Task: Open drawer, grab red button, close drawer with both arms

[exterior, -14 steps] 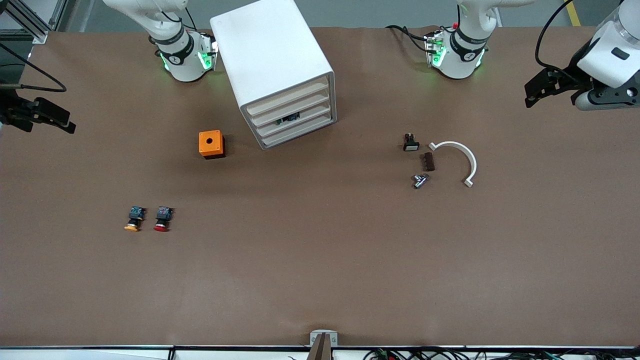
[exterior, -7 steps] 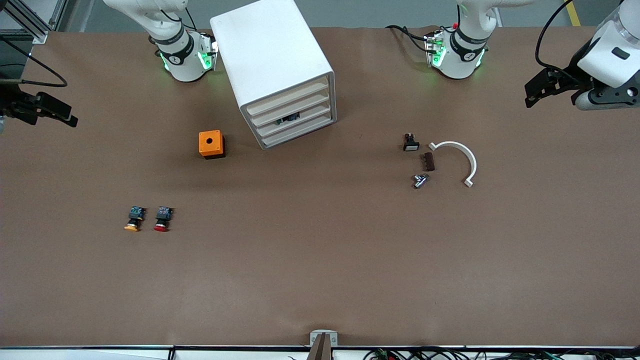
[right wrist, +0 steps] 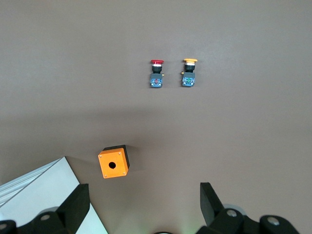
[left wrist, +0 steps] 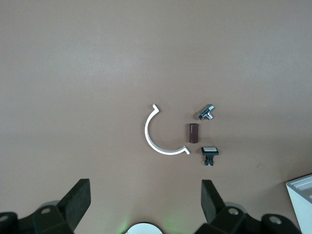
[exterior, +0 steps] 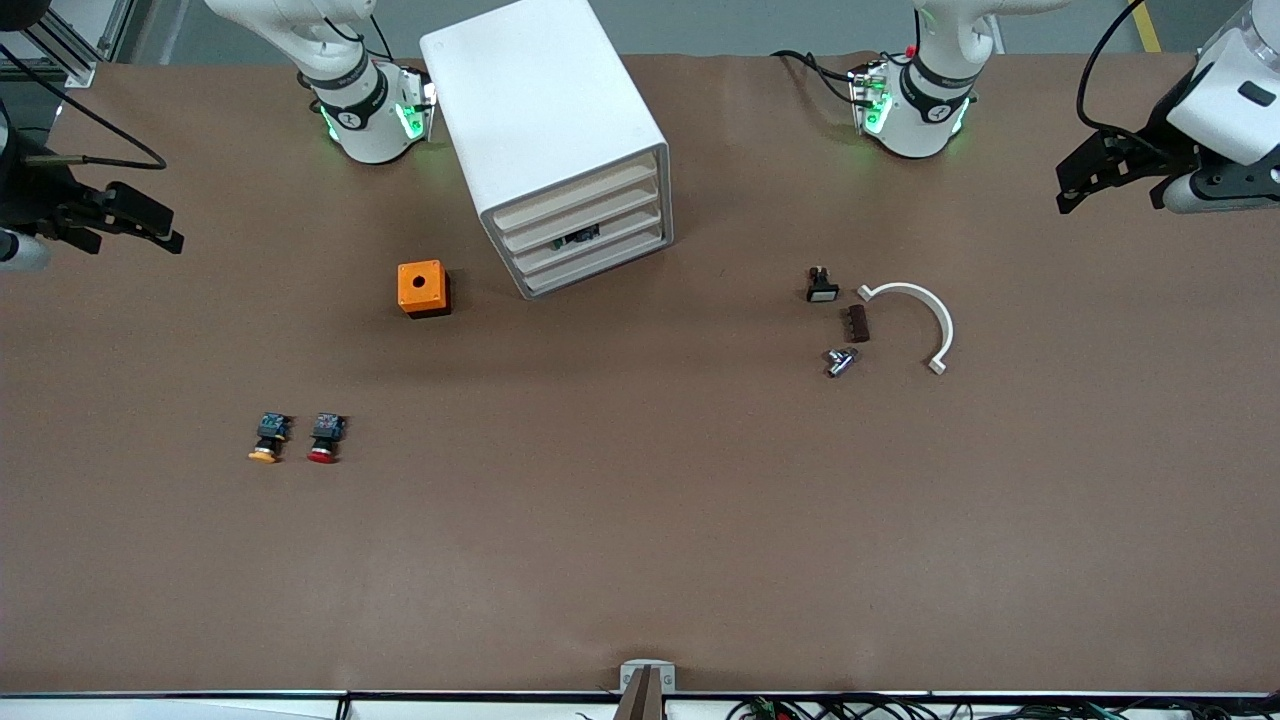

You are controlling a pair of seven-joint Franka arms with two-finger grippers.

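The red-capped button (exterior: 325, 438) lies on the table beside a yellow-capped one (exterior: 267, 439), nearer to the front camera than the orange box (exterior: 422, 288). It also shows in the right wrist view (right wrist: 156, 73). The white drawer cabinet (exterior: 545, 130) stands near the robots' bases with its drawers (exterior: 585, 235) pushed in; something small and dark shows in one slot. My right gripper (exterior: 160, 226) (right wrist: 144, 200) is open and empty, up over the right arm's end of the table. My left gripper (exterior: 1068, 188) (left wrist: 145, 195) is open and empty, up over the left arm's end.
Toward the left arm's end lie a white curved bracket (exterior: 915, 318) (left wrist: 157, 139), a brown block (exterior: 856, 323) (left wrist: 194, 132), a metal fitting (exterior: 838, 361) (left wrist: 206, 113) and a black switch with a white cap (exterior: 821, 287) (left wrist: 209, 152).
My right gripper has moved a little toward the cabinet. My left gripper has shifted slightly. Nothing on the table has moved.
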